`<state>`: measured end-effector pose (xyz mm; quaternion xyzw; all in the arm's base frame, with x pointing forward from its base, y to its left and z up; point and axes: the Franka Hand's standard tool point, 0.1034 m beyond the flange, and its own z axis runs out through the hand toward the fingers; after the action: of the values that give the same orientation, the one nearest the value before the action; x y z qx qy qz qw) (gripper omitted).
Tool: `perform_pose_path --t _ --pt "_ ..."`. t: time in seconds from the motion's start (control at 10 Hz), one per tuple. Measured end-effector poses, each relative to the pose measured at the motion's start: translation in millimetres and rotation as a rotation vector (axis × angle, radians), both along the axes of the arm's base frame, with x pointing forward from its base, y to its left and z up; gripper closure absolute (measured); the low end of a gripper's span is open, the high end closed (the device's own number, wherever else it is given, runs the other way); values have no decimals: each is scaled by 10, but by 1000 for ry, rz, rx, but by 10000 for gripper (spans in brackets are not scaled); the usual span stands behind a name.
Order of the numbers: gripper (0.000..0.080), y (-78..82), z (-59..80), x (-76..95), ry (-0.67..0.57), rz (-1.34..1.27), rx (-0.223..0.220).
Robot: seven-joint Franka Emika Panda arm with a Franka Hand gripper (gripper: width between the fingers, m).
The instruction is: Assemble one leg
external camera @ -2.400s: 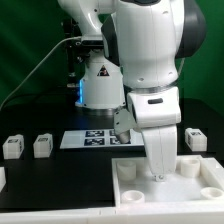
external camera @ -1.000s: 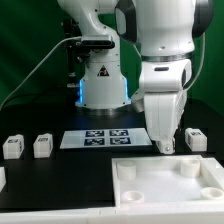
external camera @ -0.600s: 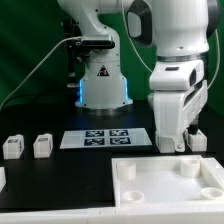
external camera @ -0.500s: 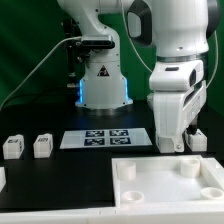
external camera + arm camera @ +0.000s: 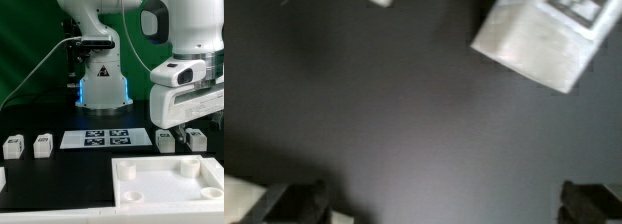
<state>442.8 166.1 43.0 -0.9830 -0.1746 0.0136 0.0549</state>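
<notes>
1. White plastic leg [image 5: 166, 141]: a small, roughly cuboid block. It stands on the black table [image 5: 60, 175], just beside the marker board [image 5: 105, 137] on the exterior view's right. A twin leg [image 5: 196, 139] stands near it, further right. A third leg [image 5: 42, 146] and a fourth leg [image 5: 12, 147] stand well apart at the exterior view's left.
2. Gripper [image 5: 441, 205]: the fingers are spread wide with nothing between them. It hangs above the two right-hand legs and touches neither. Which of the two it is lined up with cannot be told.
3. Handling (judgement): the block looks light, rigid and smooth-faced. It is unlikely to be fragile, but it may slide or tip if pushed off-centre.
4. Hold (judgement): two opposite flat side faces, about mid-height, with the jaws square to the block, so that it neither twists nor squirts out as the jaws close.
5. Square tray-like part [image 5: 165, 186]: it lies in front of the right-hand legs, clear of both.
</notes>
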Motion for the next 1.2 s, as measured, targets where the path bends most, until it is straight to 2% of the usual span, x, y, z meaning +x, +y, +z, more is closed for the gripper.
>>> perform_pose_path --t 0.2,0.4,0.5,0.6,0.7,0.9,1.1,1.2 --pt "150 109 -10 -58 47 -317 3" --pt "150 104 -8 -63 77 -271 -6" --pt "150 109 -28 -187 186 -324 -39" --pt "150 142 -28 -252 359 -304 -90" --pt "150 197 -63 -250 481 -293 -112" --pt "150 258 -80 -357 747 -274 -183" --pt "150 263 -110 -371 970 -224 -223" --pt "150 259 -137 -382 1034 -210 -234"
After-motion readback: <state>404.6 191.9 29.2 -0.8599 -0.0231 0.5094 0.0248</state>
